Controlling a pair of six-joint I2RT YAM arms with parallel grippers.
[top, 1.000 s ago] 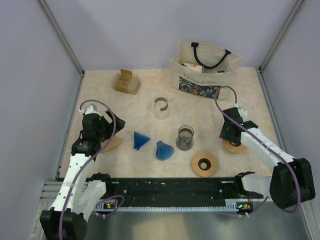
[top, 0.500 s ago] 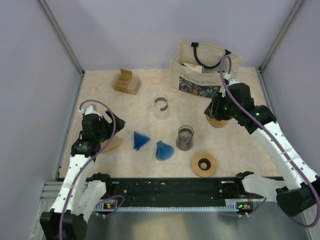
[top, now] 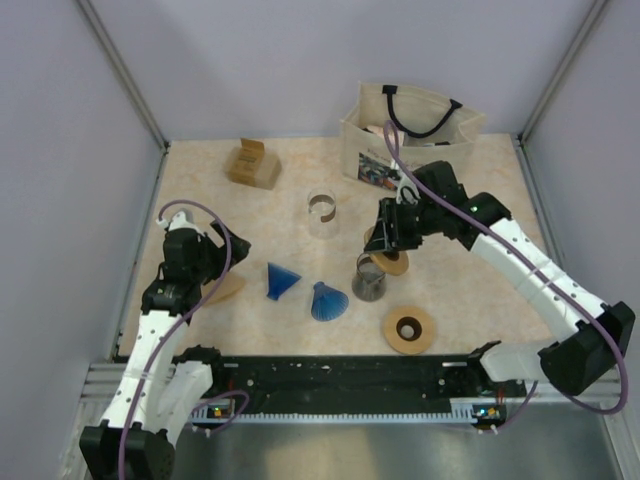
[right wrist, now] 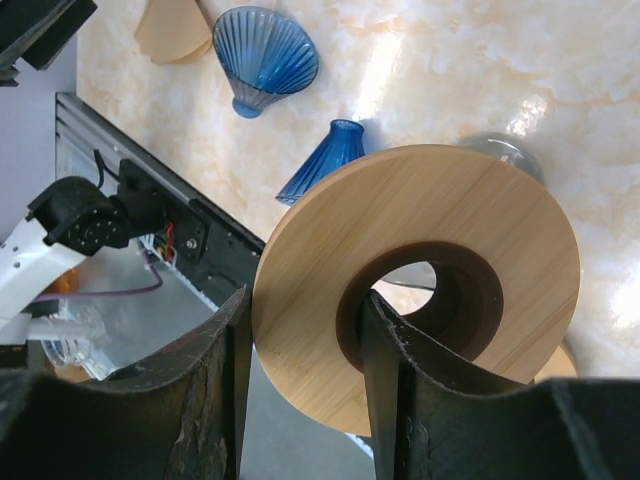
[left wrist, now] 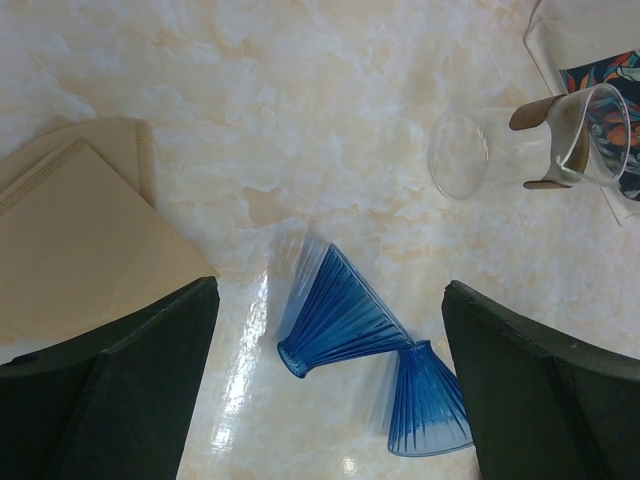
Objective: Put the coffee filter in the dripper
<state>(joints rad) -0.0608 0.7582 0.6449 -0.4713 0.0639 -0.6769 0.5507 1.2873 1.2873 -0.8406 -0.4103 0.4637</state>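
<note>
Top view: the left gripper (top: pixel 212 258) hangs empty, jaws spread wide, over the coffee filter (top: pixel 226 289), which lies flat at the table's left, near two blue drippers (top: pixel 281 279). The right gripper (top: pixel 386 240) clamps a wooden ring (top: pixel 392 262) just above a glass vessel (top: pixel 369 281).

Left wrist view: both drippers lie on their sides, the filter apart from them.

Right wrist view: one finger passes through the ring's hole, the other presses outside its rim.
</note>
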